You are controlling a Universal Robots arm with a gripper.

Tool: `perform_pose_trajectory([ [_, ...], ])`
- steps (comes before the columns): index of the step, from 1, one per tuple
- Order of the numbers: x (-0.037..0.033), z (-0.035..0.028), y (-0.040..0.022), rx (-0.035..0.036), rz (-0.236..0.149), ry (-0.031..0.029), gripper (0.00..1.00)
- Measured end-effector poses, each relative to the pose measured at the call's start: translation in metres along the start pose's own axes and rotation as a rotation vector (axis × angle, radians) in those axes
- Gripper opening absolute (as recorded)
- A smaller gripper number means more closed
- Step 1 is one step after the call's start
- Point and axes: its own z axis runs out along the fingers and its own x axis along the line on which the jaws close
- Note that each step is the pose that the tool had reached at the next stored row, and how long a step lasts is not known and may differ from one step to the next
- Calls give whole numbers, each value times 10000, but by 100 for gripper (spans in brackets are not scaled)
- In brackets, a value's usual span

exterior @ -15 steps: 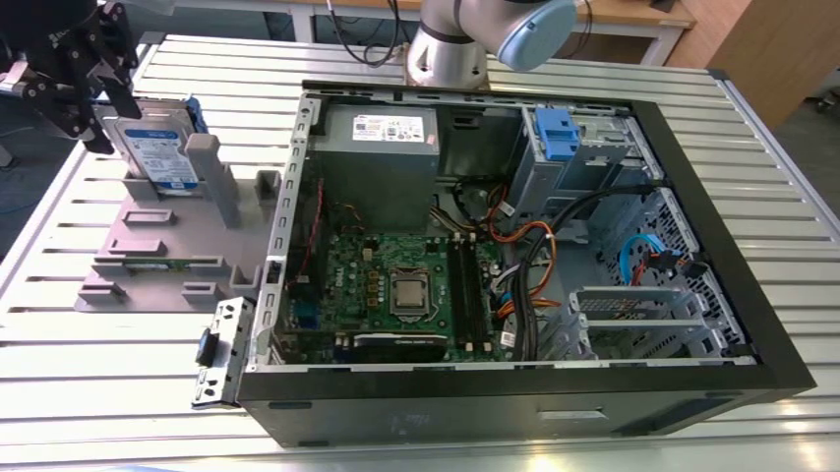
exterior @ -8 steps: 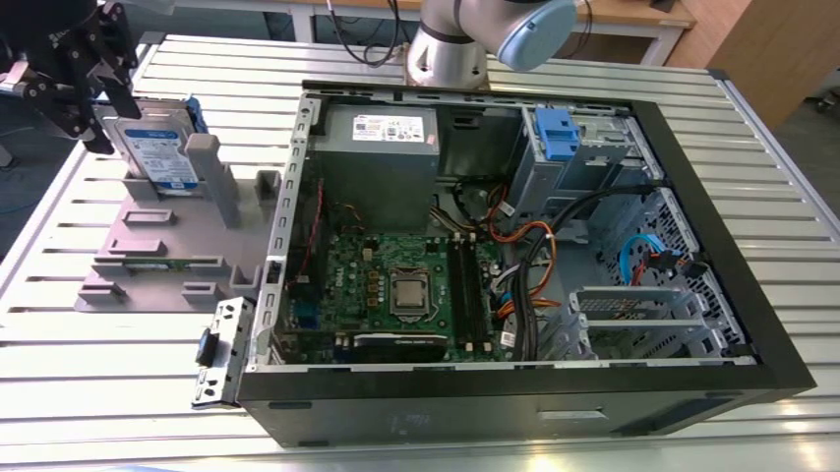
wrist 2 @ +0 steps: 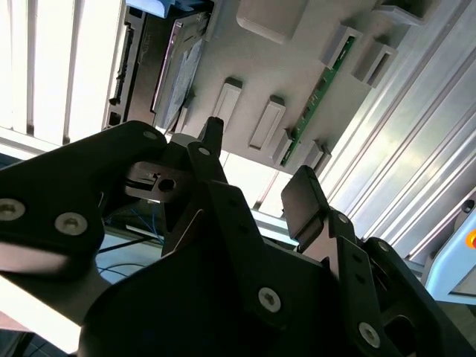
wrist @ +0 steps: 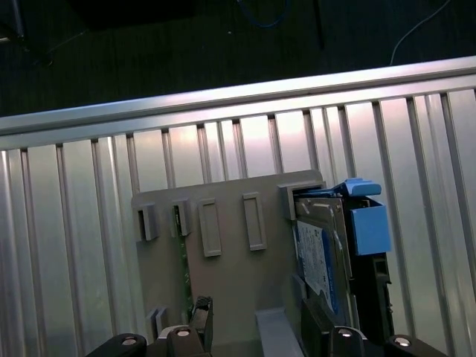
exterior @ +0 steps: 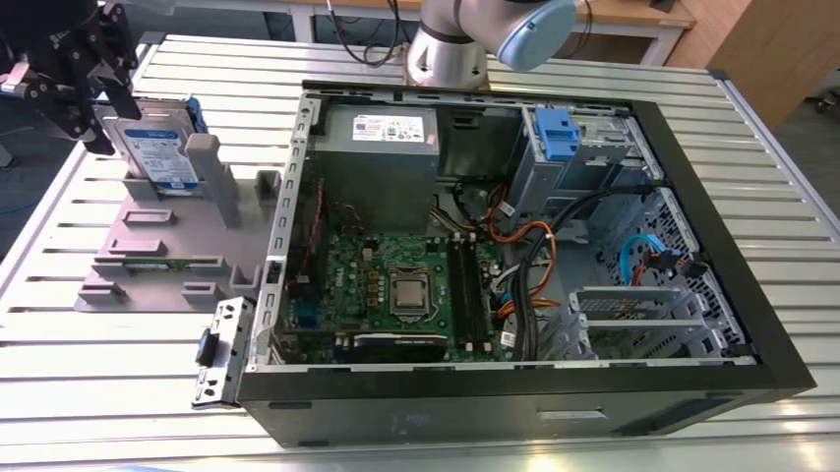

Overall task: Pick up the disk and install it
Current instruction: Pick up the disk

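The disk point(exterior: 149, 149) stands on edge in the grey plastic stand point(exterior: 157, 236) at the exterior view's left, its white-and-blue label facing the camera and its blue bracket point(exterior: 193, 113) behind it. My black gripper point(exterior: 102, 128) hangs just beside the disk's upper corner, on the side away from the computer case. In both wrist views the fingers are spread with nothing between them, so the gripper point(wrist 2: 256, 163) point(wrist: 256, 323) is open. One fingertip point(wrist: 316, 327) overlaps the disk point(wrist: 321, 260) in the first wrist view. The second wrist view shows the disk point(wrist 2: 175, 71) past the fingertips.
The open computer case point(exterior: 735, 197) lies at the exterior view's right, with a power-supply box point(exterior: 378, 147), motherboard point(exterior: 393, 285), cables and a drive cage with a blue bracket point(exterior: 558, 133). A green memory stick point(exterior: 151, 264) sits in the stand. The slatted metal table point(exterior: 118, 393) ends near the stand.
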Motion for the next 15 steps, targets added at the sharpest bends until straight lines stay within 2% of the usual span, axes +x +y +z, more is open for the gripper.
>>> perform_pose_trajectory([
  [8,0,4,0,-1,-40,2,59],
  [15,0,4,0,-6,-368,12,59],
])
